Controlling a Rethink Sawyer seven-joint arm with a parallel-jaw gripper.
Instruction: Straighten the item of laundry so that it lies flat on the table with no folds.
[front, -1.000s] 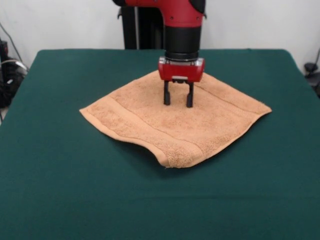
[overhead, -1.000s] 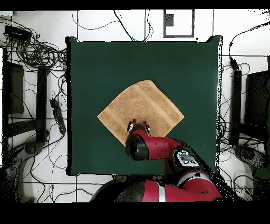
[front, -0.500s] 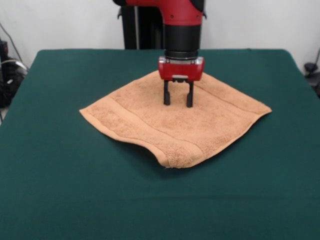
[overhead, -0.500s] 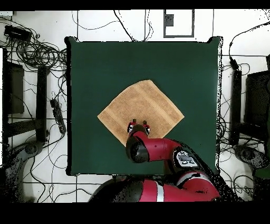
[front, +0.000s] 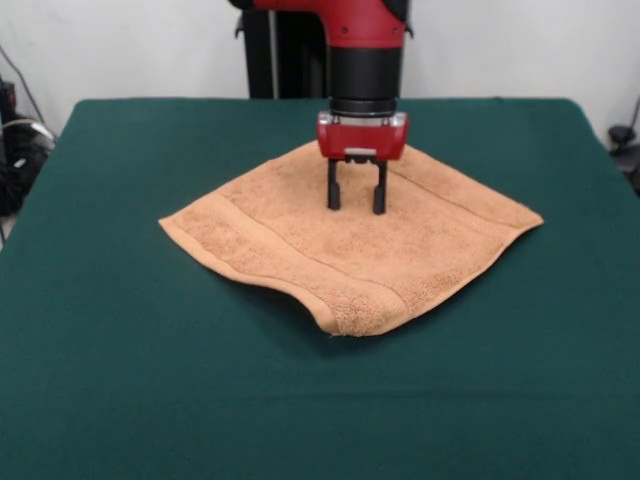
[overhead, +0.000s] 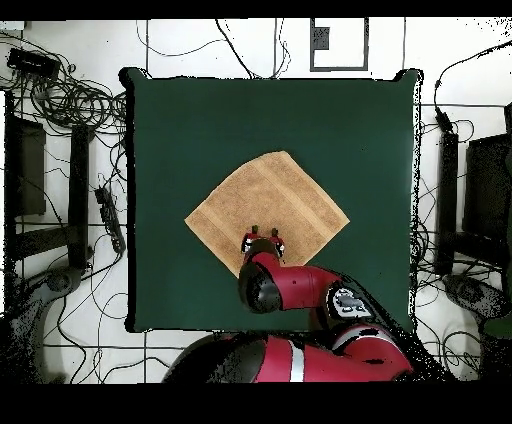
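Observation:
The orange-tan towel (front: 350, 235) lies spread like a diamond on the green table (front: 120, 380). Its near corner (front: 345, 318) is slightly raised with a small curl. A woven band runs along the near-left edge. My gripper (front: 356, 208) hangs open over the far part of the towel, fingertips just above or touching the cloth, holding nothing. In the overhead view the towel (overhead: 270, 200) sits mid-table and the gripper (overhead: 262, 236) is over its lower corner, partly hidden by the red arm.
Cables and black equipment (overhead: 60, 100) lie on the floor around the table (overhead: 170, 110). The robot's pedestal (front: 275, 50) stands behind the table's far edge.

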